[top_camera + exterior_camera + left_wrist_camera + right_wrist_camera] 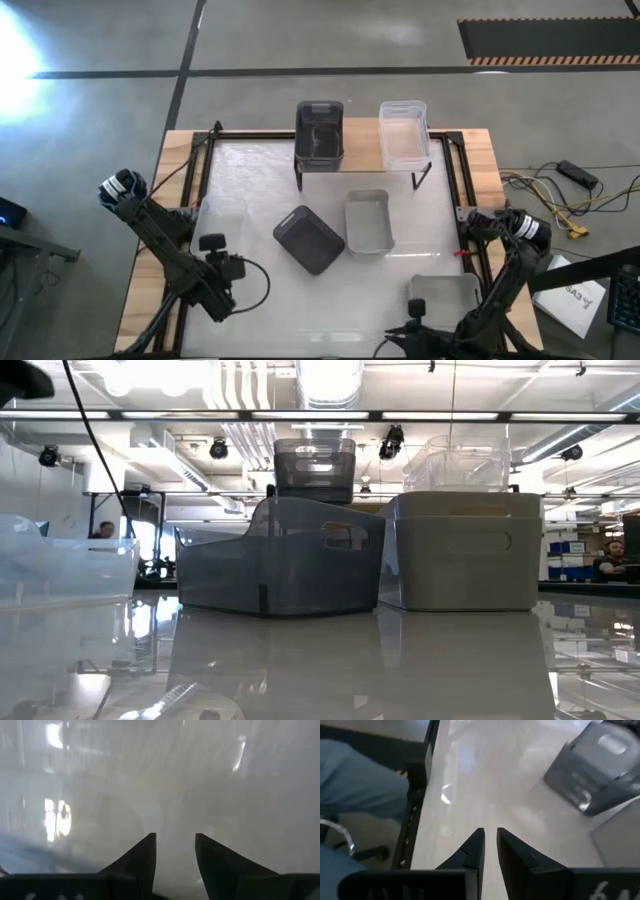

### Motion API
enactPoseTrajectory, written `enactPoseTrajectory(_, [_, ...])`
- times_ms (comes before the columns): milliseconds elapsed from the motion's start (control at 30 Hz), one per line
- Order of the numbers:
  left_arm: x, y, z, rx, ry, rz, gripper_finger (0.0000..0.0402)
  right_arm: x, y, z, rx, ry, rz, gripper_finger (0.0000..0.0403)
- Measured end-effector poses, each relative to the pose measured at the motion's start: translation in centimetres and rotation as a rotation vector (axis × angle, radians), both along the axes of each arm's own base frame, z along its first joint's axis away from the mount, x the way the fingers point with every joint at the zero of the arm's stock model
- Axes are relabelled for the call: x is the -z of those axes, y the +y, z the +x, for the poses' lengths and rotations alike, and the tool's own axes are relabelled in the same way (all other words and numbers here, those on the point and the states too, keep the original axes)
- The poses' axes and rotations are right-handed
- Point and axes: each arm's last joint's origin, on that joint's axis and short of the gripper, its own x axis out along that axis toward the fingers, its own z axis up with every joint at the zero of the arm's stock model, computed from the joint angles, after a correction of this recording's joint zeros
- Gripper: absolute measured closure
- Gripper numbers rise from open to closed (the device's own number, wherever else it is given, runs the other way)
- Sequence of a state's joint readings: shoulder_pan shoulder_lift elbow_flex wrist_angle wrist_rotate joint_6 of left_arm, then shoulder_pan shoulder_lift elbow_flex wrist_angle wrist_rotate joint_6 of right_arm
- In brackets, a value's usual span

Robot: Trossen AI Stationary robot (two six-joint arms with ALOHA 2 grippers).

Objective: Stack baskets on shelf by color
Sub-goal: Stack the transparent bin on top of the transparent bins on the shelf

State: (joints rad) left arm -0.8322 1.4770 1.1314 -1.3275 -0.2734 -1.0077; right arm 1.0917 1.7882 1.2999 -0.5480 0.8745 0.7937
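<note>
The shelf stands at the table's far edge. A dark grey basket and a clear basket sit side by side on its top board. On the table a second dark grey basket lies turned at an angle, and a light grey basket stands to its right. Another light grey basket is near the right near corner. My left gripper is open, low over bare table near the left near corner. My right gripper is shut at the near edge, beside that last basket.
In the low view a clear basket stands on the table's left part. The shelf's thin black legs reach down onto the table. Something blue, perhaps a person's leg, shows beyond the table's black edge rail. Cables lie right of the table.
</note>
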Motion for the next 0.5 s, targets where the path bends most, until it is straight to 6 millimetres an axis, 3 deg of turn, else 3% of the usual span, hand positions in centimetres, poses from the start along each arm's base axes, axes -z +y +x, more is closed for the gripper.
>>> enactPoseTrajectory(133, [0.5,1.0,-1.1,-0.006,0.068,0.013,0.0273,-0.1,0.2,-0.5,0.007,-0.046,-0.025,0.036])
enactPoseTrajectory(333, [0.7,2.8,-2.7,0.0,0.039,-0.009,0.0224,-0.1,0.2,-0.5,0.002,-0.054,-0.046,0.036])
enactPoseTrajectory(500, [2.9,4.3,-4.0,0.061,0.091,0.037,0.0197,-0.1,0.2,-0.5,0.001,-0.053,-0.046,0.036])
